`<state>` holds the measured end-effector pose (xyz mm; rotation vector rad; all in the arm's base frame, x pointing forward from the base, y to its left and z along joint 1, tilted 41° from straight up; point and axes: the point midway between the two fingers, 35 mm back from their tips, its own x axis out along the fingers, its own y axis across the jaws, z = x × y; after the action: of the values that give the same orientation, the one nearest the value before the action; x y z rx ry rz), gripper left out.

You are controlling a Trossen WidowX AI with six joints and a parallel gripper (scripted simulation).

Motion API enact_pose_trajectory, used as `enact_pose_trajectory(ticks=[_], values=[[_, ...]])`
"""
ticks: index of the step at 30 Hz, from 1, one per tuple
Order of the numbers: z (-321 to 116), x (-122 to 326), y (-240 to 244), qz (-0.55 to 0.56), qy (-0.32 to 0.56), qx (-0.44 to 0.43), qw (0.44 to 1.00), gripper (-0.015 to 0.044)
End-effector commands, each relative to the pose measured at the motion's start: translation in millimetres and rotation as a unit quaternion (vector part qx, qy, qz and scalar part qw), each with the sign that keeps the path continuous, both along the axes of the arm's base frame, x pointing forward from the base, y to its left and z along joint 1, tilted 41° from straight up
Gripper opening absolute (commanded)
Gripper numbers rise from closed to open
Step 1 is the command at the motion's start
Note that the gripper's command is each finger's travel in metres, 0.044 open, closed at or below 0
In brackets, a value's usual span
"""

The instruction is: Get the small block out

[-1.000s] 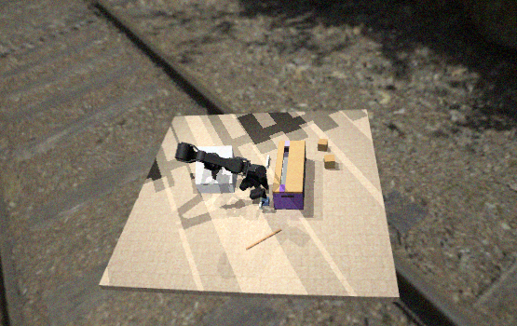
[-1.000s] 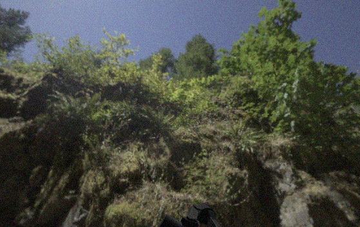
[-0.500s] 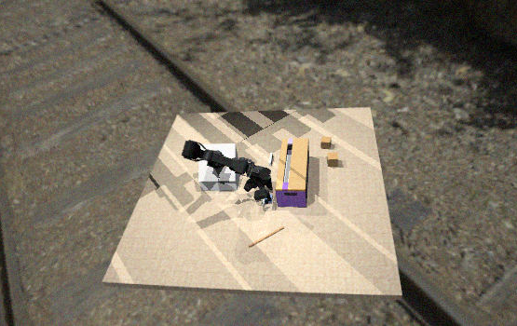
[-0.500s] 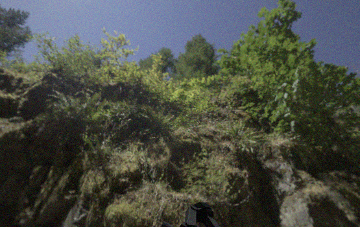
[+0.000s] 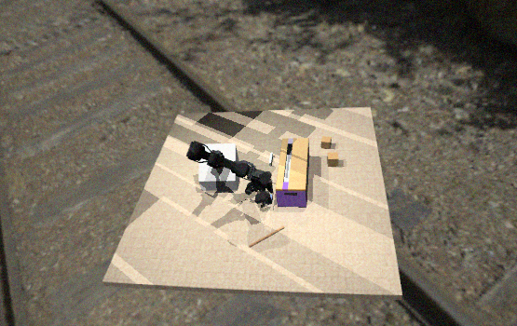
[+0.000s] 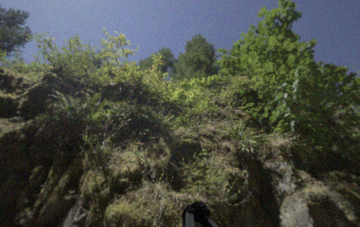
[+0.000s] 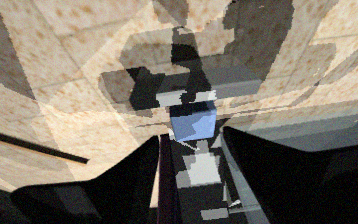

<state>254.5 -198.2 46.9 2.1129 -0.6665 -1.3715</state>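
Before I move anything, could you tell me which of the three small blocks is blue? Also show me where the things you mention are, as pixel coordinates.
The one ahead of the open gripper (image 5: 266,203) (image 7: 192,134): the blue block (image 7: 194,125). The two beyond the box (image 5: 300,163) are orange-brown.

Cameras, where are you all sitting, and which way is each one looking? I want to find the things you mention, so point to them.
Top: high above, looking down at a slant on the table, box (image 5: 300,163) and whole arm (image 5: 243,169).
Exterior: seems low, facing up at trees and sky; only a dark bit of arm (image 6: 198,209) pokes in.
Wrist: on the arm, looking past two dark gripper (image 7: 190,135) fingers at a blue block (image 7: 194,123).
Top and wrist share the table and stick (image 5: 266,237) (image 7: 35,145).
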Motion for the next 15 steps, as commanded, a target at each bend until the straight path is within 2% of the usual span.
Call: enact_pose_trajectory(ticks=[1,9,15], values=[[-8.3,-2.0,-4.1,0.002,0.005,0.002,1.000,0.0285],[-15.9,-3.4,-10.5,0.002,0.004,0.001,1.000,0.0285],[-15.9,-3.4,-10.5,0.002,0.004,0.001,1.000,0.0127]])
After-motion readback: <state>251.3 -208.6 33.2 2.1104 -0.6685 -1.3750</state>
